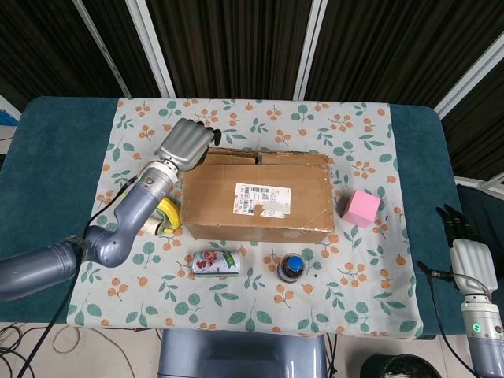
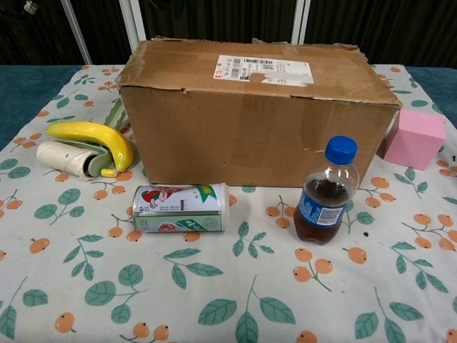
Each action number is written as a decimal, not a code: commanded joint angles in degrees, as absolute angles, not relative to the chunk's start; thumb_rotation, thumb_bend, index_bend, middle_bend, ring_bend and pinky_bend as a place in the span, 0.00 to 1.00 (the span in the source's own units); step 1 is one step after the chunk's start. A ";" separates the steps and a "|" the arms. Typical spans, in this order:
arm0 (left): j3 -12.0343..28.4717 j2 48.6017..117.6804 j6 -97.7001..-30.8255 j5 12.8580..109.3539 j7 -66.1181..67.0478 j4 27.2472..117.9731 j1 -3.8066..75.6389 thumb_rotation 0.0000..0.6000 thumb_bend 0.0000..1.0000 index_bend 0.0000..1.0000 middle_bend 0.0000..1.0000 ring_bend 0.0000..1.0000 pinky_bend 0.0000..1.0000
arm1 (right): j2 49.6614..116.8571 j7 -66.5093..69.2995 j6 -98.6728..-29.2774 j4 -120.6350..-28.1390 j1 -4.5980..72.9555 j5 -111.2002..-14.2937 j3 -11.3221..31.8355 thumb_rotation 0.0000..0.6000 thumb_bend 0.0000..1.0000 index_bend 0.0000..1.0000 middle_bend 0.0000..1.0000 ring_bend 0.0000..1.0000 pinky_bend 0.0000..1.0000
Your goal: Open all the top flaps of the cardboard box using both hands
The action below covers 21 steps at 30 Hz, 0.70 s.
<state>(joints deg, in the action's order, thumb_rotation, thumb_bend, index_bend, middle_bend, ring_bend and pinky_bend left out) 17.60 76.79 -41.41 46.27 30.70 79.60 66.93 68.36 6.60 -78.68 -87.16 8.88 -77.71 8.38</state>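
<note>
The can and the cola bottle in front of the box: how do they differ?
The can lies on its side; the cola bottle stands upright. The can is printed green, white and red; the bottle is clear, holding dark drink, with a blue cap. Both rest on the tablecloth before the cardboard box.

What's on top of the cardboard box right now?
A white shipping label lies on the closed top flaps of the cardboard box. The left hand is at its back-left corner. The inside is covered.

We see a table under a floral cloth bearing box, banana, can, bottle, pink cube.
</note>
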 commanded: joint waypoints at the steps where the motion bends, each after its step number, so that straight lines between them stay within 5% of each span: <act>1: 16.71 77.76 -41.60 45.20 30.66 79.36 67.13 1.00 0.90 0.42 0.48 0.41 0.50 | 68.34 6.66 -78.59 -87.18 8.88 -77.68 8.38 1.00 0.17 0.00 0.00 0.00 0.20; 21: 13.97 79.81 -42.27 43.26 29.75 79.62 68.88 1.00 0.91 0.52 0.61 0.53 0.56 | 68.22 7.05 -78.41 -87.31 8.86 -77.34 8.58 1.00 0.17 0.00 0.00 0.00 0.20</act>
